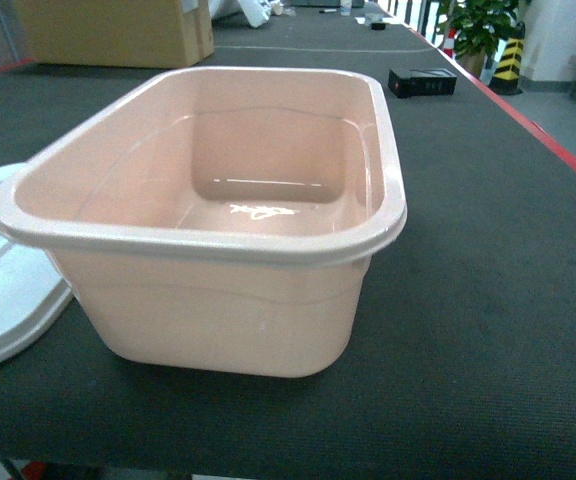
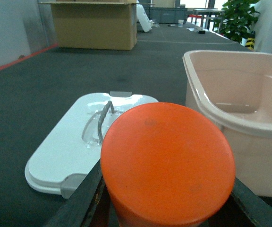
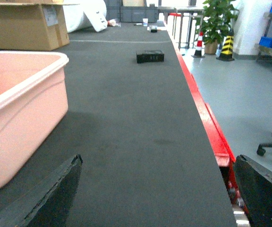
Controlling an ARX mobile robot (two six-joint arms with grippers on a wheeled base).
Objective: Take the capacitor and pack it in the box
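Box: the peach box (image 1: 208, 215) fills the centre of the head view, open and empty, standing on the dark table (image 1: 488, 300).
Lid: the white lid (image 2: 74, 146) lies flat on the table just left of the box, grey handle up; only its edge shows at the left border of the head view.
Capacitor: the orange capacitor (image 2: 166, 163), a broad round-topped cylinder, fills the lower centre of the left wrist view, in front of the lid and left of the box's near wall.
Left claw: the left gripper (image 2: 166, 208) has a dark finger showing either side of the capacitor at the bottom of the frame, closed in on its body and apparently holding it; the contact itself is hidden below the frame edge.
Right claw: the right gripper (image 3: 155, 194) is spread wide and holds nothing, its fingers at the lower corners of its view over bare table, the box wall at the left edge.
Step in hand: by the look of it, the capacitor is picked and held still beside the box.
Next move: it likely calls for lifting the capacitor clear of the rim, shifting right over the cavity, lowering and letting go.
Background: a cardboard carton (image 1: 118, 30) at upper left, a small black item (image 1: 422, 82) at upper right.
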